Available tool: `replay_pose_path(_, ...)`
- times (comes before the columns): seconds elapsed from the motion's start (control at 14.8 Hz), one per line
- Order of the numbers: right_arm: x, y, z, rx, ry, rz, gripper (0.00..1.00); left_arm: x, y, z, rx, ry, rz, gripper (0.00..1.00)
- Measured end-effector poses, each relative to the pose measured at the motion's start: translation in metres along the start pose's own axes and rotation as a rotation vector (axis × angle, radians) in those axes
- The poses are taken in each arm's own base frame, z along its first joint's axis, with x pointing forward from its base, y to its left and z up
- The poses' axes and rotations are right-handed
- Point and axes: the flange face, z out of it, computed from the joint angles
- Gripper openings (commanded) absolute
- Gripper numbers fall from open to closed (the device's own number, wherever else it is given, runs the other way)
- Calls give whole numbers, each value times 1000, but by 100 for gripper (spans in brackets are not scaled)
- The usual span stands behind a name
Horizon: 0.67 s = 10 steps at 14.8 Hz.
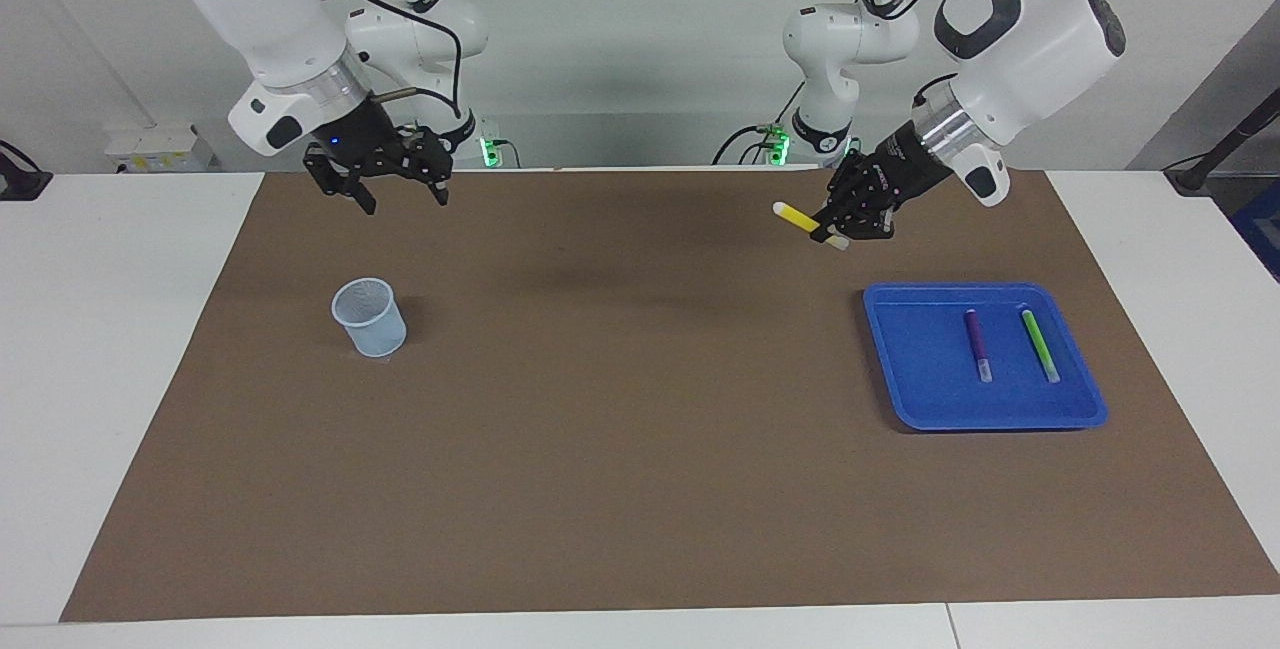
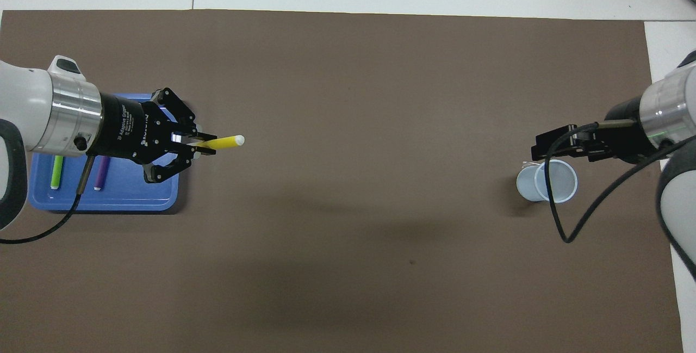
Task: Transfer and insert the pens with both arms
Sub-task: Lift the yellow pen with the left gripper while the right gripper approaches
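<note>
Facing view first: I see my left tool (image 1: 838, 226) raised over the brown mat (image 1: 640, 489), beside the blue tray (image 1: 905, 399) at the left arm's end of the surface (image 1: 110, 389). Its fingertips are clamped on the yellow pen (image 1: 800, 218). That pen hangs nearly level in the air, its pale rounded tip pointing toward the middle of the mat, a short whitish end poking out past the fingers on the tray side.

Overhead view agrees: left tool (image 2: 202, 143) closed on the yellow pen (image 2: 224, 141), outer links splayed, fingertips pinched together on the barrel. The wrist covers part of the tray (image 2: 109, 203).

Two pens lie flat in the tray, side by side and apart, roughly parallel. Purple pen (image 1: 978, 344) is toward the tray's middle; green pen (image 1: 1040, 344) is closer to the tray edge at the left arm's end. From above I catch only the lower parts of the purple pen (image 2: 101, 173) and green pen (image 2: 56, 172) under the arm.

My right tool (image 1: 392, 191) is moving with its fingers spread wide and nothing between them. It is up in the air over the mat edge by the robots at the right arm's end. A pale blue cup (image 1: 369, 317) stands upright on the mat, farther from the robots than that edge. From above, the right tool (image 2: 563, 143) overlaps the cup's (image 2: 546, 181) rim.
</note>
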Motion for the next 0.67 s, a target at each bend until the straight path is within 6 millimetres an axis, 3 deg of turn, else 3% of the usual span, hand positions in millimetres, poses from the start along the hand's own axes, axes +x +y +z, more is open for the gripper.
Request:
replay_pose_path(0.34,7,-53,-3,192,123,95,100,-16,-10,23,20,-12,8,0)
replay_pose_path(0.67,-2,-123,20,339,175,231,100,-24,-18,31,26,-66,-8,0)
